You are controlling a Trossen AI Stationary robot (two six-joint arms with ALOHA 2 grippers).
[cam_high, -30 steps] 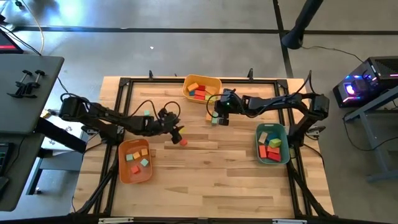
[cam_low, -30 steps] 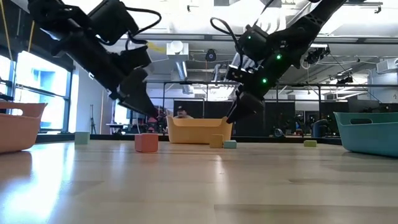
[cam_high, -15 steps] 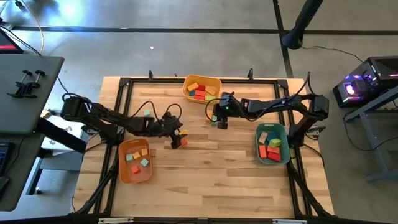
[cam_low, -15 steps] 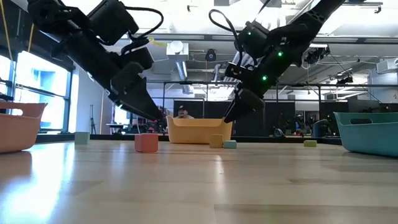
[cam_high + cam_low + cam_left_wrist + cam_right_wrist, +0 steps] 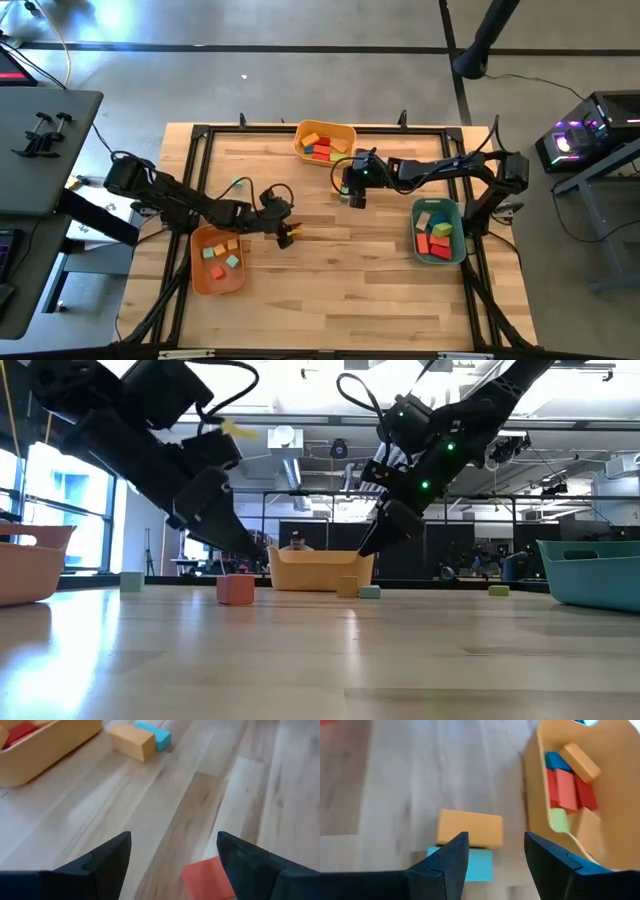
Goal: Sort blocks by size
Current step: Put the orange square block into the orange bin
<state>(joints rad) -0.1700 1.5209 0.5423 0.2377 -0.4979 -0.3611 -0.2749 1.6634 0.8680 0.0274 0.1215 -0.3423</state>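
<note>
A red block [image 5: 206,878] lies flat on the wood table; my left gripper [image 5: 174,840] hovers open just above it, the block showing low between the fingers, nearer one of them. In the high view that gripper [image 5: 288,234] is left of centre, by the red block [image 5: 297,230]. My right gripper [image 5: 496,837] hangs open above an orange block [image 5: 470,829] and a teal block [image 5: 469,863] that lie side by side, beside the yellow bin [image 5: 535,795]. In the low view both grippers are clear of the red block [image 5: 235,588] and orange block [image 5: 347,587].
Three bins hold sorted blocks: a yellow bin [image 5: 325,128] at the far middle, an orange bin [image 5: 200,275] near left, a teal bin [image 5: 458,235] at right. A green block [image 5: 131,581] and another [image 5: 498,590] lie loose. A black frame runs along the table's edges.
My left gripper has moved toward the table's near edge and sunk a little, coming over the red block, which has stayed in place. My right gripper has kept nearly still above the orange and teal blocks.
</note>
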